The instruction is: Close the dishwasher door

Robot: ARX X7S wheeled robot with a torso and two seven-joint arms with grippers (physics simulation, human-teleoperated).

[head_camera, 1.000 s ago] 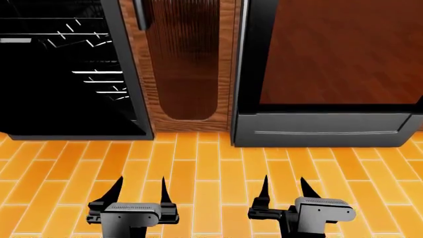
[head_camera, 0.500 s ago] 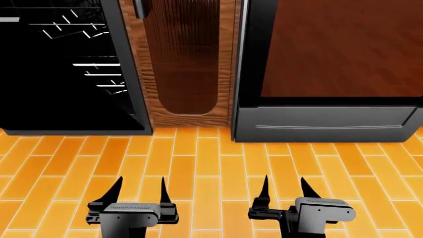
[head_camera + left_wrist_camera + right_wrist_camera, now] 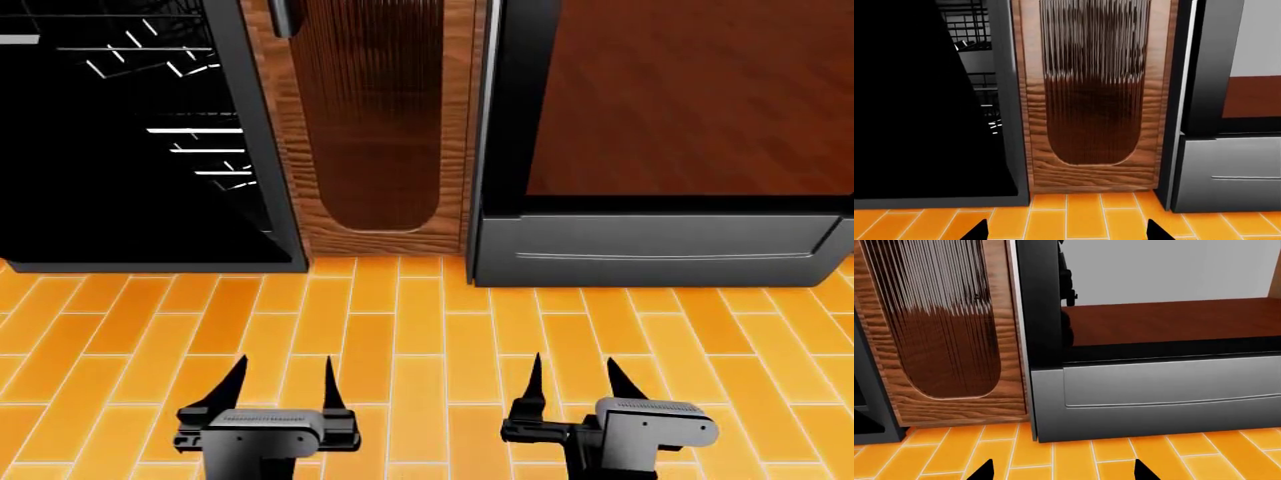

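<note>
Task not started: dishwasher [image 3: 134, 140] open at head view's upper left, racks [image 3: 200, 150] exposed (door panel itself not identifiable). Left hand [image 3: 283, 385] and right hand [image 3: 574, 382] both released, empty, well short of it

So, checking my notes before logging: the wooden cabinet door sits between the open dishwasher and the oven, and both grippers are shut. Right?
Not quite. Both the left gripper and right gripper are open, fingers apart, as the head view shows. The wooden cabinet door does sit between the dishwasher and oven.
</note>
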